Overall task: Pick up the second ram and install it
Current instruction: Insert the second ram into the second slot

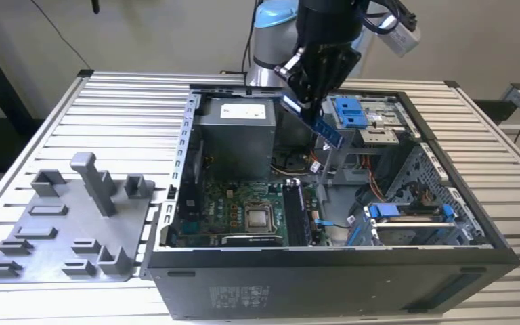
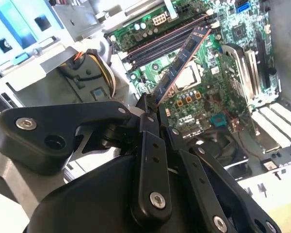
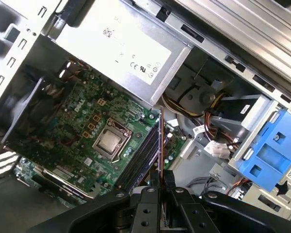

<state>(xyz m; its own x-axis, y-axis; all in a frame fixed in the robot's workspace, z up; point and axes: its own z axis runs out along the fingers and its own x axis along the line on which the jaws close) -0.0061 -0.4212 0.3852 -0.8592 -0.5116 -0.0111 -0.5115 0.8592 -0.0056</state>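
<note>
The arm [image 1: 273, 40] drops in from the top centre of the exterior view, a pale blue-grey joint behind a black wrist [image 1: 328, 27]. Below it the black gripper [image 1: 307, 101] points straight down. It is clamped near the middle of the ram [image 1: 327, 128], which sticks out on both sides at a slant with both ends in the air. In both wrist views the black links [image 2: 153, 165] converge to the fingers [image 3: 146, 194], which pinch the thin board between them with no gap.
</note>
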